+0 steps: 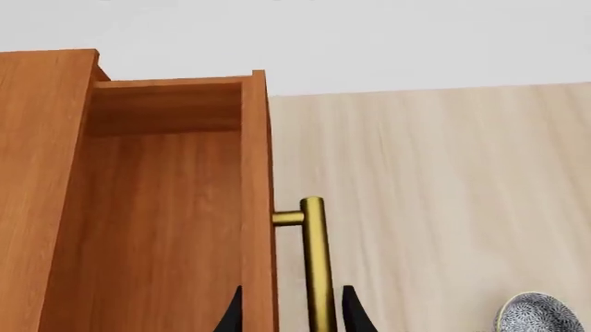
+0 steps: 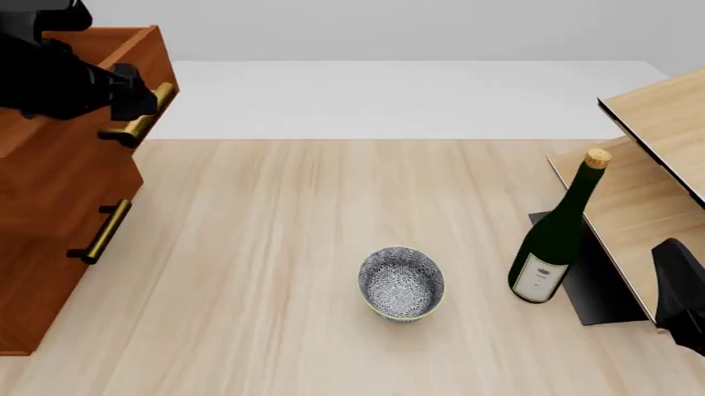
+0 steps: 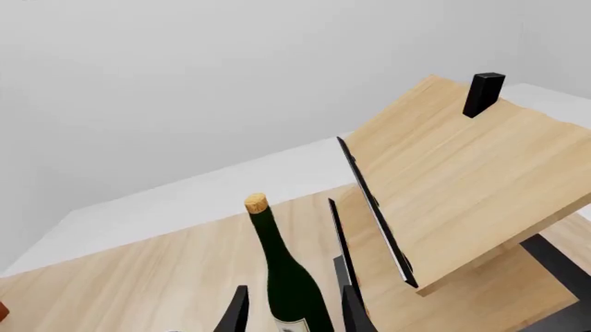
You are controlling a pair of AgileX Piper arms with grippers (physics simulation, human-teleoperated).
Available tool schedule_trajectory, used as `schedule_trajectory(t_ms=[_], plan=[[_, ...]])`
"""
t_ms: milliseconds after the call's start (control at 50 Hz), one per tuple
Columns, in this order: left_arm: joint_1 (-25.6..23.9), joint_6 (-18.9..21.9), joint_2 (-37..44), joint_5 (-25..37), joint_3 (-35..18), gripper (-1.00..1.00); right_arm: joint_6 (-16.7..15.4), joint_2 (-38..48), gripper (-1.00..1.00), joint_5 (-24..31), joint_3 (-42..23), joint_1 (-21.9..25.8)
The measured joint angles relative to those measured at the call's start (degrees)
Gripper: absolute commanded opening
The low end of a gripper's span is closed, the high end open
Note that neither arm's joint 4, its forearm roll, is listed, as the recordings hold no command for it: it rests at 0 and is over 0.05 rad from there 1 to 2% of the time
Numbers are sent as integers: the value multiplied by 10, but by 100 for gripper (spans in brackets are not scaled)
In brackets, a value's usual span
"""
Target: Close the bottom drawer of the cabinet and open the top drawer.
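The reddish-brown cabinet [image 2: 55,190] stands at the table's left edge. Its top drawer [image 2: 124,48] is pulled out, and the left wrist view looks into its bare wooden inside [image 1: 166,207]. My left gripper [image 2: 130,101] is at that drawer's brass handle [image 2: 141,124]. In the left wrist view the gripper [image 1: 293,315] is open, with one finger on each side of the bar [image 1: 317,263] and a gap to each. A lower brass handle [image 2: 105,233] shows on the cabinet front. The bottom drawer's handle is this lower one. My right gripper [image 2: 678,285] hangs open at the near right, holding nothing.
A patterned bowl [image 2: 402,283] sits mid-table, also in the left wrist view [image 1: 540,315]. A green wine bottle [image 2: 551,243] with a cork stands to the right, ahead of the right gripper [image 3: 293,315]. Beside it is a pale wood shelf unit [image 2: 661,157].
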Motion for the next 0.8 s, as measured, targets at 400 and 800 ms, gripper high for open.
schedule_trajectory(t_ms=[400,800], plan=[[-61,-23,18,-11,-14,100,2,0,100,0,0,0],[-100,-42,33,-19,-26,100,4,-6,100,6,-1,0]])
